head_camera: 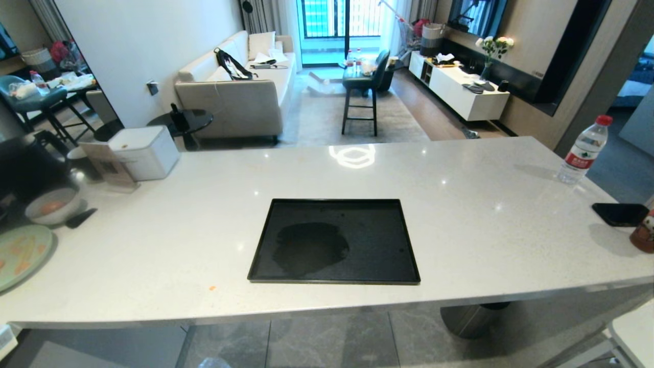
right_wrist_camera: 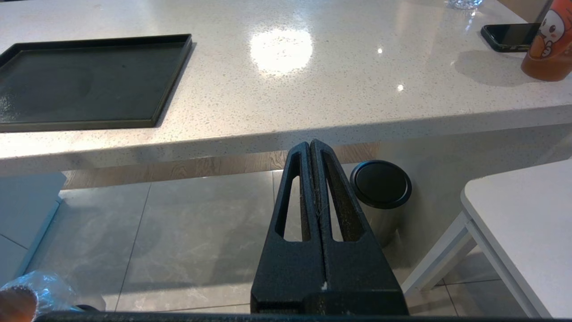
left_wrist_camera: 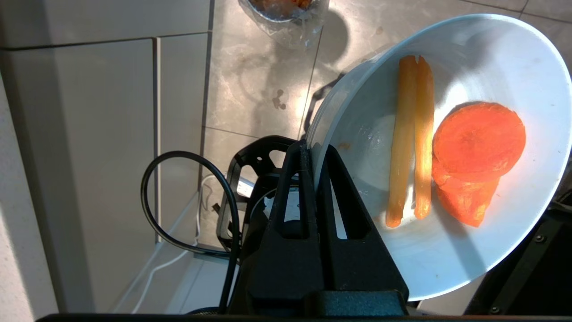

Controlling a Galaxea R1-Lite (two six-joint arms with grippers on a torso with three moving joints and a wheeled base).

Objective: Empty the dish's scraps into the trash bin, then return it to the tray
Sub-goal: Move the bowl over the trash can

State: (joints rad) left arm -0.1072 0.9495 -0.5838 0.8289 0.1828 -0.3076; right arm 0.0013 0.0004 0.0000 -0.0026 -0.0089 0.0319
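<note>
My left gripper [left_wrist_camera: 315, 150] is shut on the rim of the dish [left_wrist_camera: 469, 250], a pale blue-white bowl held above the tiled floor beside the counter. The scraps lie inside it: two yellow sticks [left_wrist_camera: 404, 138] and orange slices [left_wrist_camera: 478, 143]. The trash bin [left_wrist_camera: 288, 15], with its crinkled clear liner, stands on the floor some way beyond the dish; its liner also shows in the right wrist view [right_wrist_camera: 42, 288]. The black tray [head_camera: 368, 240] lies bare on the white counter. My right gripper [right_wrist_camera: 310, 145] hangs shut and parked below the counter's front edge. Neither arm shows in the head view.
At the counter's left end are a greyish-white bowl with orange contents [head_camera: 51, 204], a pale-green plate [head_camera: 20, 253] and a white box [head_camera: 145, 152]. A water bottle [head_camera: 582, 151] and phone [head_camera: 621, 213] are at the right. A steel cylinder with black top [right_wrist_camera: 380, 185] stands under the counter.
</note>
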